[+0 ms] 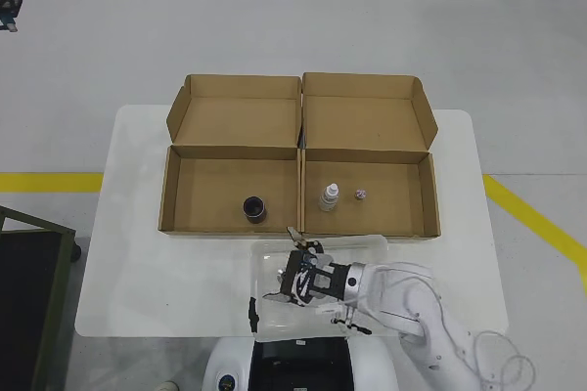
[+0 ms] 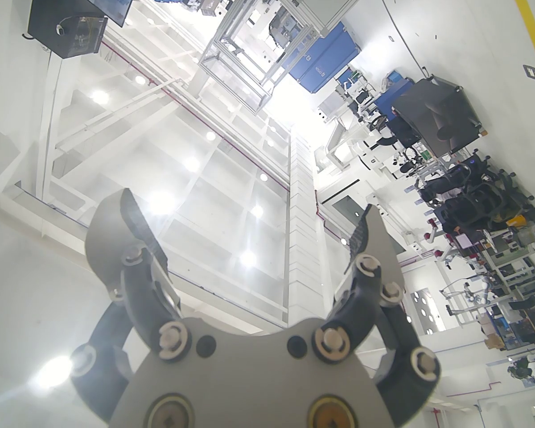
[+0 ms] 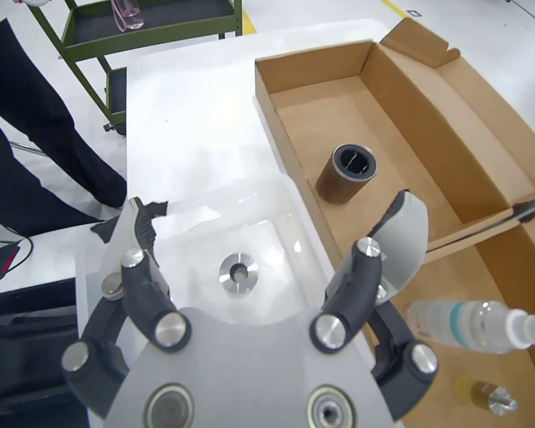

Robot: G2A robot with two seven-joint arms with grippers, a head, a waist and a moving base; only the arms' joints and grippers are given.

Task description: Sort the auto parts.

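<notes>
At the table's point(image 1: 157, 274) near edge: clear plastic tray point(image 1: 367, 244). Right gripper point(image 3: 272, 207) is over it with jaws spread wide and nothing held. One metal ring point(image 3: 238, 273) lies flat on the tray floor, seen between the two fingers and ungripped.

Left gripper point(image 2: 248, 202) points up toward the ceiling, jaws released, nothing between them.

Just beyond the tray, two cardboard boxes stand side by side, walls touching, lids folded back on the far side. Left cardboard box point(image 1: 225, 186): a dark cylinder point(image 3: 345, 173) stands upright, open end up. Right cardboard box point(image 1: 391, 191): a small clear bottle point(image 1: 329, 196), with a small metal part point(image 1: 362, 194) near it but apart.
</notes>
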